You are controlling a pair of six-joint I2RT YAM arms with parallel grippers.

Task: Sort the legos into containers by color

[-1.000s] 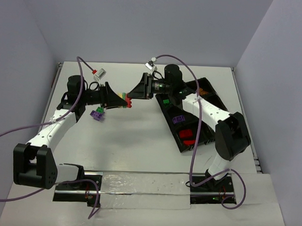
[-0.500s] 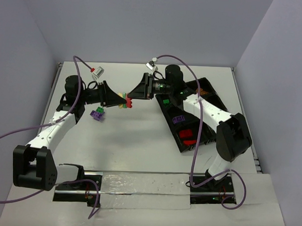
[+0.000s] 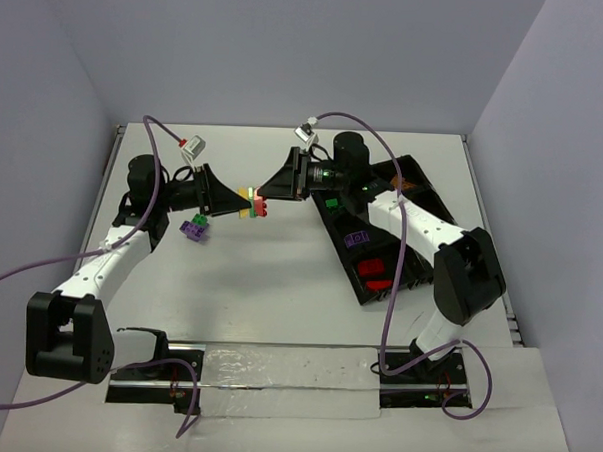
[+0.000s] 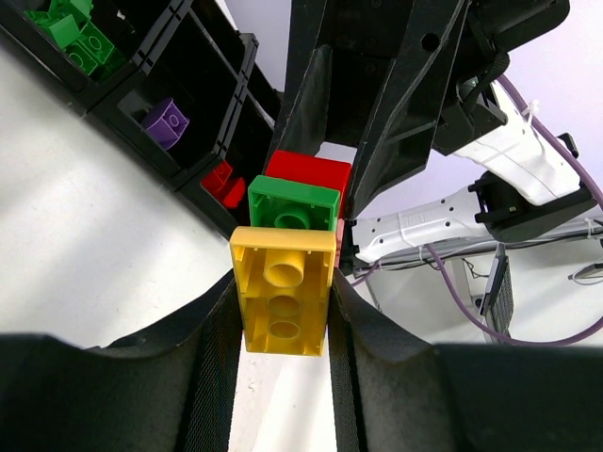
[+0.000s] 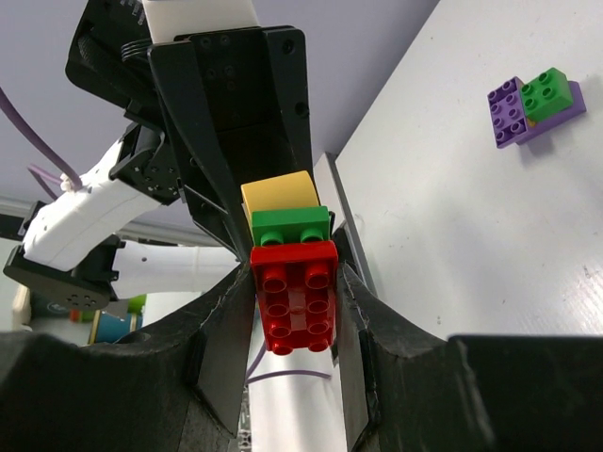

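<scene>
1. The black divided tray (image 4: 104, 99) lies on the right side of the white surface (image 3: 279, 285), under the right arm.
2. In the left wrist view, one compartment holds several loose green legos (image 4: 75, 33), the next one holds a purple lego (image 4: 168, 122), and the one after it holds a small red piece (image 4: 221, 179).
3. A stack of three legos hangs in the air between the two tools, left of the tray: the yellow lego (image 4: 283, 301), the green lego (image 4: 294, 205) and the red lego (image 5: 294, 297).
4. The left tool (image 3: 243, 196) is closed narrow on the yellow lego, and both fingers touch its sides.
5. The right tool (image 3: 266, 193) grips the red lego at the other end.
6. A joined purple-and-green cluster (image 5: 532, 102) rests on the surface, well apart from the tray.
</scene>
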